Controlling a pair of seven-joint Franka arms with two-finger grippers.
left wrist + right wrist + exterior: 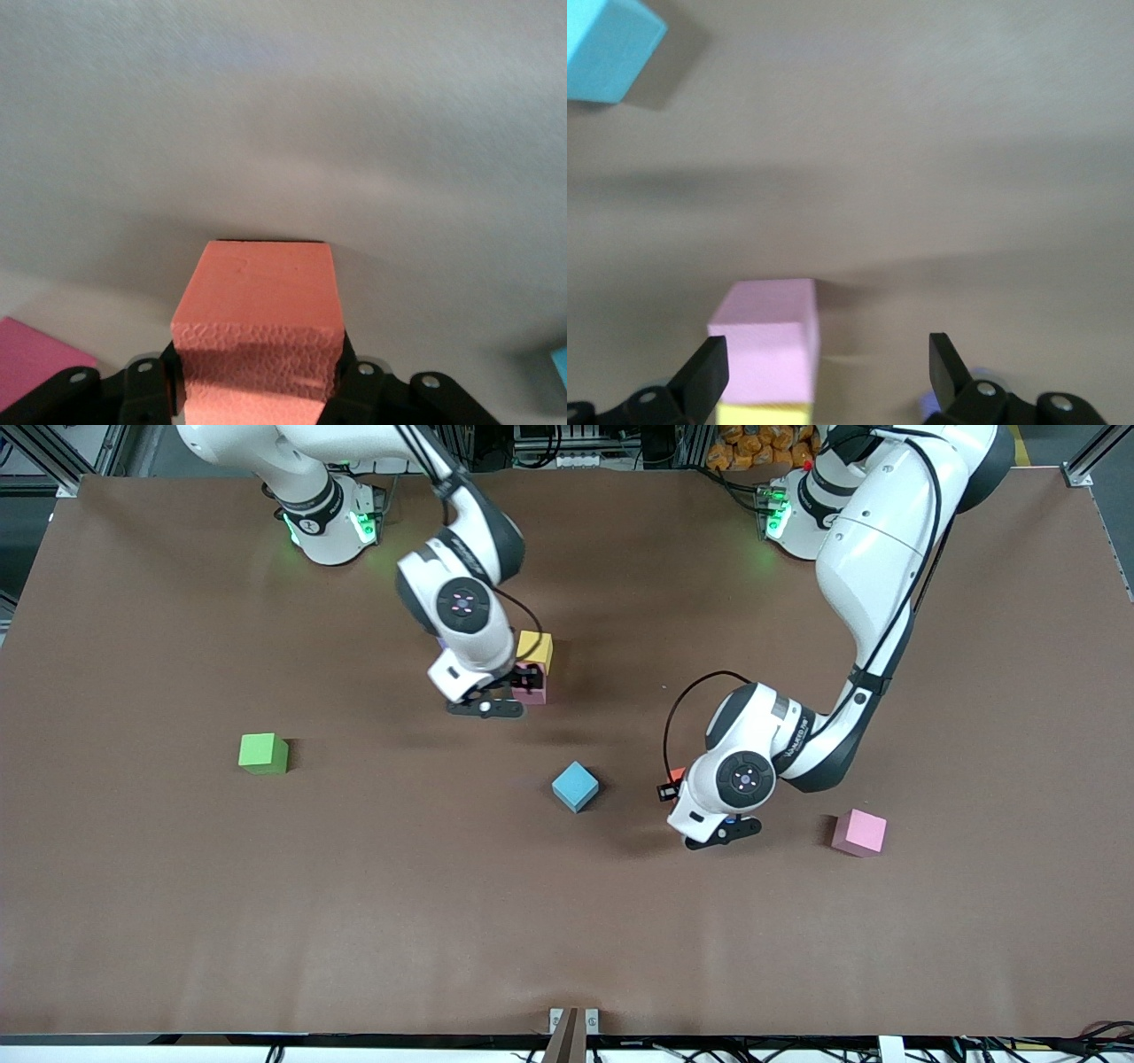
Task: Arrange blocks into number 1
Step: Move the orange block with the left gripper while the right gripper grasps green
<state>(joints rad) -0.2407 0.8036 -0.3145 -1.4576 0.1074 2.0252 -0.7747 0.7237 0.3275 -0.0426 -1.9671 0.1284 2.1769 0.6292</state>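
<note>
My left gripper [676, 784] [257, 382] is shut on an orange-red block [679, 774] [257, 305], low over the table between the blue block [575, 786] and a pink block [859, 833]. My right gripper [524, 682] [824, 354] is open over another pink block [533, 691] [766, 341]. That block sits just inside the gap, close to one finger [707, 367]. It touches the yellow block [535, 648] [762, 414], which lies farther from the front camera. A green block [263, 753] lies toward the right arm's end.
In the right wrist view a bit of purple [928, 405] shows beside the other finger, and the blue block [607, 49] shows farther off. The left wrist view catches the edge of a crimson block [35, 359]. The brown table [354, 912] carries no other blocks.
</note>
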